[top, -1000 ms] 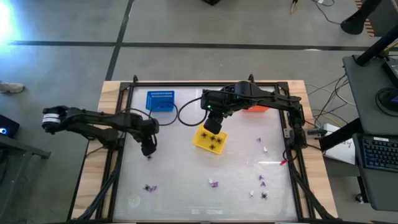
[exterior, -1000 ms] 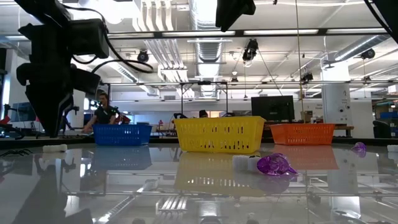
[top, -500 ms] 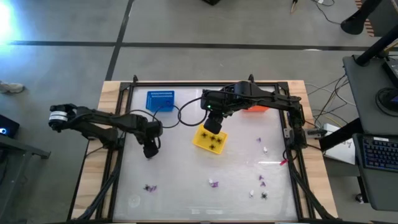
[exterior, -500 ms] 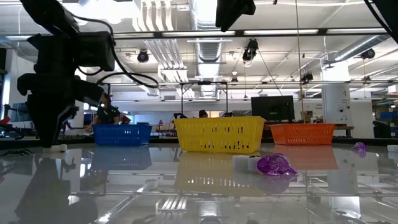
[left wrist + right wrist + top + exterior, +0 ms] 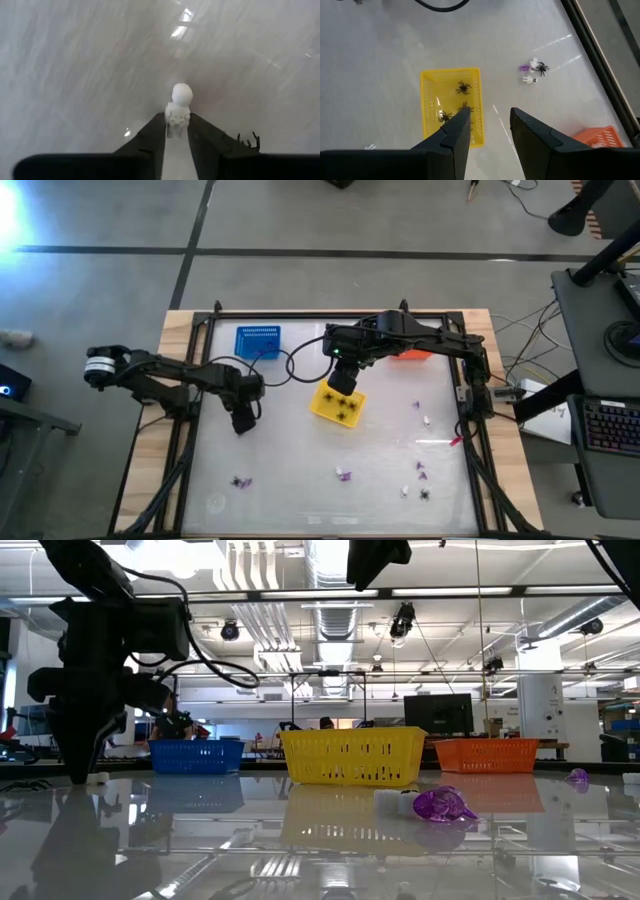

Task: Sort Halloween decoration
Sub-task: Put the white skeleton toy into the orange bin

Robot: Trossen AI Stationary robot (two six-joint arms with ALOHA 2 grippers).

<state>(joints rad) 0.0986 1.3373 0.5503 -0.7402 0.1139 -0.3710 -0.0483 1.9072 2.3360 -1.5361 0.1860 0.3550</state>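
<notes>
On the glass tabletop (image 5: 300, 460), entries as seen:

Hidden or unclear: my left gripper's (image 5: 240, 423) fingertips are covered by the arm's own body in the high view; the white piece between them does not show from above. In the low view the gripper (image 5: 85, 772) is a dark shape against the room and its fingers cannot be separated. What kind of toy the white piece is, I cannot tell; only a round head and a lumpy body show.

White piece (image 5: 179, 102): lies on the glass right at my left fingertips, its body between the two fingers (image 5: 150, 135), its round head poking out past them. In the low view it is a small white bit (image 5: 97, 778) at the foot of the gripper.

Left gripper state: fingers narrowed around the white piece, one on each side and seemingly touching it; whether it is truly clamped I cannot tell.

Black spider-like shape (image 5: 248, 140): half cut off beside my left finger, near the picture edge.

Right gripper (image 5: 490, 117): hangs over the yellow basket (image 5: 337, 404), fingers apart, nothing between them.

Yellow basket contents: several black spiders (image 5: 463, 88) lie inside.

Blue basket (image 5: 258, 342): at the far left of the table, contents not readable.

Orange basket (image 5: 410, 355): mostly hidden under my right arm.

Loose pieces: a purple bit (image 5: 343, 475), a black-and-purple pair (image 5: 241, 481), and a cluster of white, purple and black bits (image 5: 420, 475) lie toward the near edge, well apart from both grippers.
</notes>
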